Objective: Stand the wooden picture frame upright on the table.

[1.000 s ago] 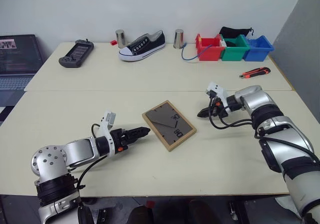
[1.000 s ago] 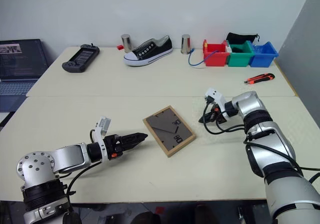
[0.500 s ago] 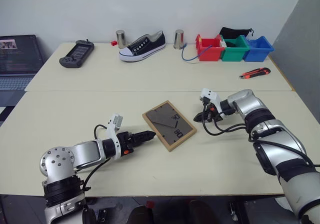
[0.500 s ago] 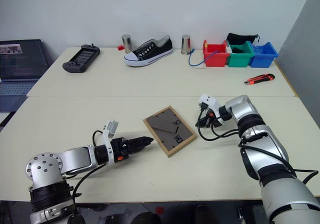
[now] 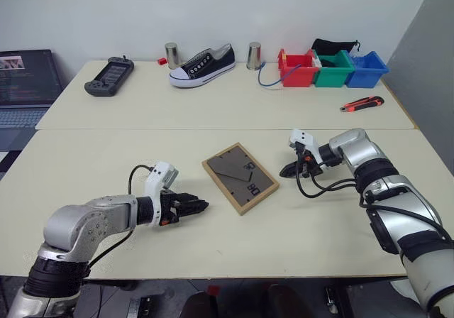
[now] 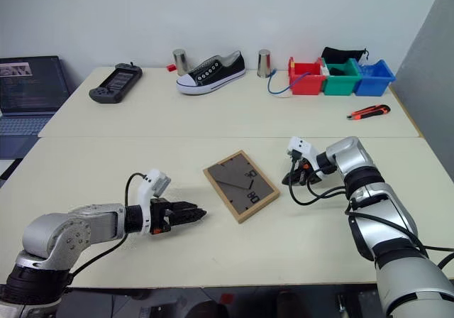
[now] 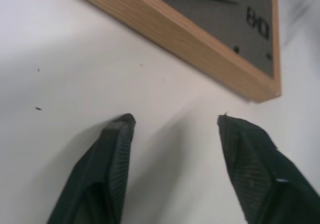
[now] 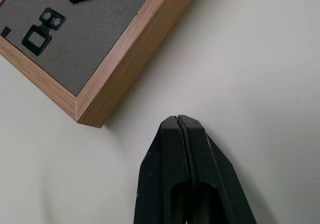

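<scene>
On the near section of the table [image 5: 106, 162], just this side of the seam, the wooden picture frame [image 5: 240, 177] is lying flat with its dark grey back facing up and the fold-out stand resting closed against it. To the frame's left, the left hand [image 5: 200, 206] is hovering low over the table near the frame's near-left edge, its two black fingers [image 7: 107, 154] standing apart with nothing between them and not touching the wood. To the frame's right, the right hand [image 5: 285, 169] is pointing toward the frame's right corner, its fingers pressed together and empty, close beside the corner but apart from it. Far behind the frame, on the rear section, a black and white sneaker [image 5: 202, 64], a game controller [image 5: 108, 76], three coloured bins [image 5: 332, 69] and an orange box cutter [image 5: 361, 103] are sitting
</scene>
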